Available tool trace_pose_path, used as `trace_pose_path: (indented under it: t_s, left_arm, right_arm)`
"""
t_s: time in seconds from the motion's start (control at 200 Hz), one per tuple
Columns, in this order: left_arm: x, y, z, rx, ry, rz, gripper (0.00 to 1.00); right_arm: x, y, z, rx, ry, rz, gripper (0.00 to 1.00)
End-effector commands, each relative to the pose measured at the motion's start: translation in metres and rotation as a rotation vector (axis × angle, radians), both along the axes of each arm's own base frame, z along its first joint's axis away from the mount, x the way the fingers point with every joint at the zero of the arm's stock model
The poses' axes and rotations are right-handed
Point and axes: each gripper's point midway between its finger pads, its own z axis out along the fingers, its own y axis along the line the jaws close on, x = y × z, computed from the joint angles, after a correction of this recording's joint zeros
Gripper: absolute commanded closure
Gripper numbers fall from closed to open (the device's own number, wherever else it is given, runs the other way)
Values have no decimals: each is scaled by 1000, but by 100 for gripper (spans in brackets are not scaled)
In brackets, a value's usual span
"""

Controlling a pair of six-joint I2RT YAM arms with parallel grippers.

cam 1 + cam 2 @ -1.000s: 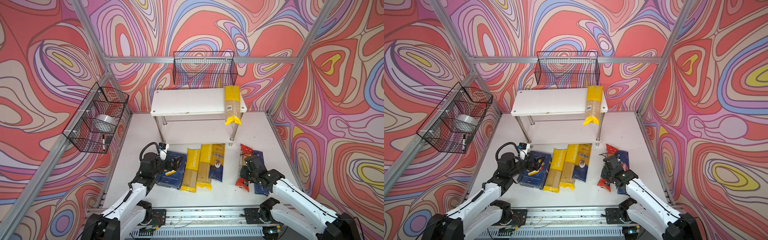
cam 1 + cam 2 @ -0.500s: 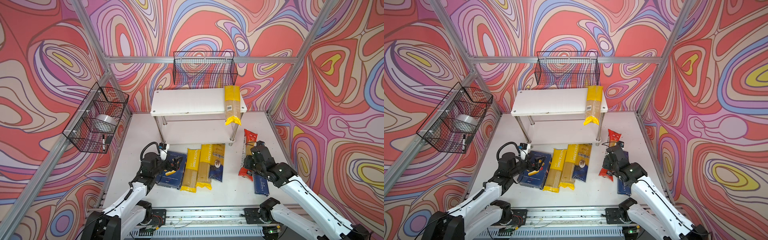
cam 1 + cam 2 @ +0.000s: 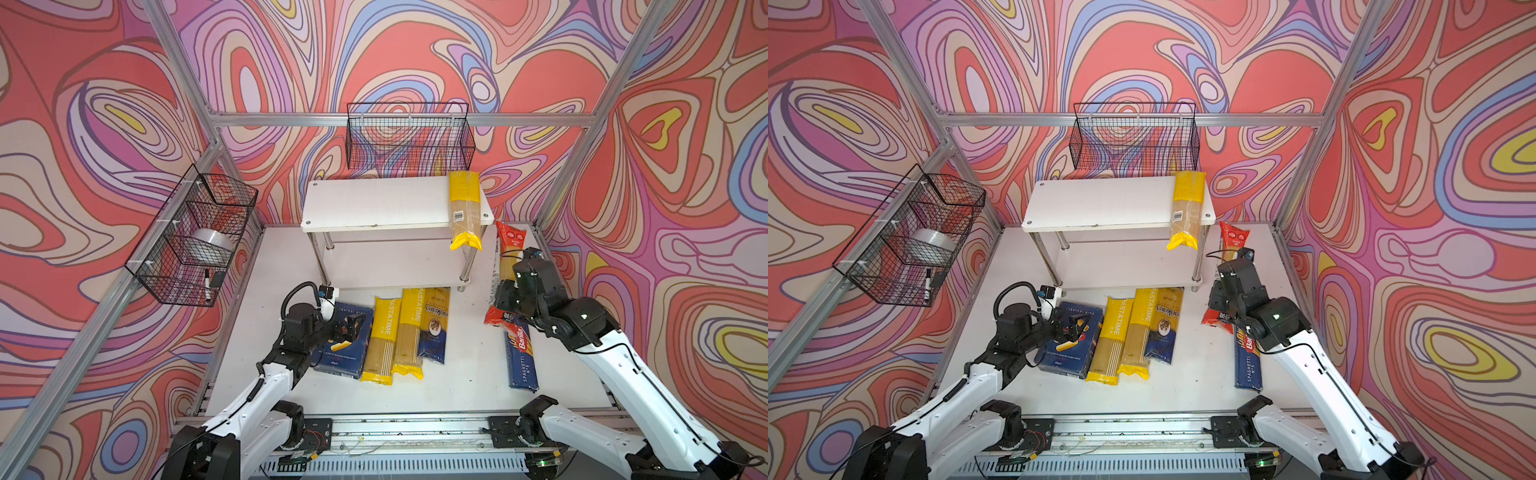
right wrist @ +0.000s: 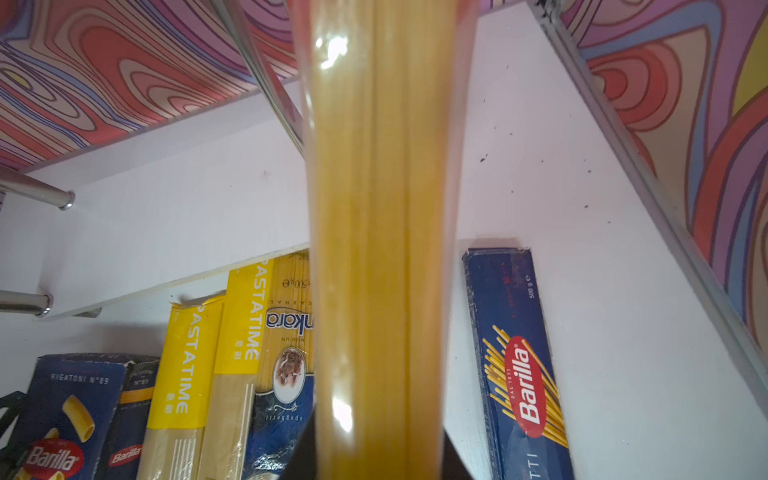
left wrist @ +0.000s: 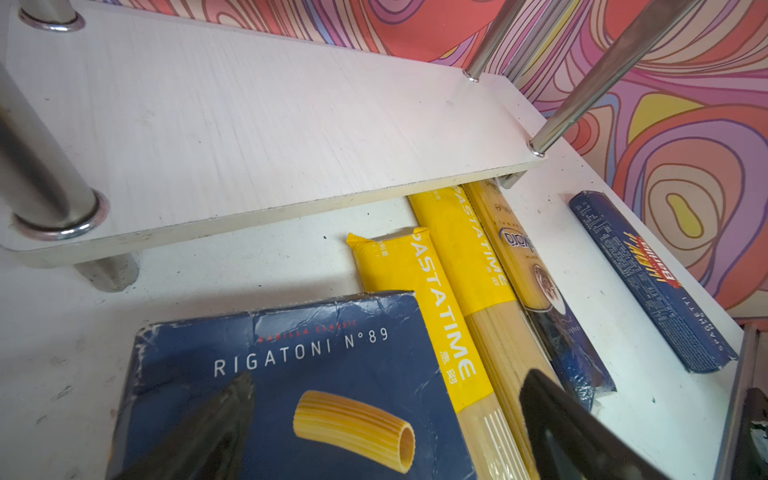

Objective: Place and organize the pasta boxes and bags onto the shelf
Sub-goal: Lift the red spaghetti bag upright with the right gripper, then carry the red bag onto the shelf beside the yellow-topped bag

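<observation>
My right gripper (image 3: 508,293) (image 4: 376,457) is shut on the red-and-clear bag (image 3: 506,249) (image 4: 374,208), held off the table just right of the white shelf (image 3: 386,203). One yellow bag (image 3: 464,212) lies on the shelf's top board, overhanging its front edge. On the table lie the rigatoni box (image 3: 345,353), two yellow bags (image 3: 380,340), the ankara bag (image 3: 434,328) and the spaghetti box (image 3: 521,357). Over the rigatoni box (image 5: 291,361) my left gripper (image 3: 351,328) (image 5: 388,376) hangs open, holding nothing.
A black wire basket (image 3: 409,137) hangs on the back wall above the shelf. Another basket (image 3: 191,237) on the left wall holds a tape roll and a marker. Aluminium frame posts stand at the table's corners, and a rail runs along the front edge.
My right gripper has lifted the red-and-clear bag from beside the spaghetti box and carried it back and up, beside the shelf's right legs. The left arm has not moved.
</observation>
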Motion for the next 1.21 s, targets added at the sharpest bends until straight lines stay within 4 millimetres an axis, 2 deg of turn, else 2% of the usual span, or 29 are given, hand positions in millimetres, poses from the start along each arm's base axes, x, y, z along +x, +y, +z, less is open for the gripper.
trace_pose_path:
  t_s: [0.0,0.225,0.356,0.476,0.596,0.886,1.202]
  left_arm:
    - [-5,-7,15,-18,-61,-52,0]
    - [-6,-2,19,4,-91,-32,0]
    - [-7,2,20,4,-124,-10,0]
    - [-7,2,19,4,-124,-7,0]
    - [-7,1,15,-3,-117,-13,0]
    - [-6,-1,14,-2,-108,-23,0]
    - [-7,0,14,-1,-108,-19,0]
  right_arm:
    - [8,-3,70,-4,-165,9,100]
    - [9,13,134,35,-254,112,100]
    - [13,34,163,71,-271,213,100]
    - [26,64,176,129,-274,330,100]
    - [35,81,193,169,-308,391,100]
    - [41,107,232,289,-418,491,100]
    - [67,125,240,300,-419,515,100]
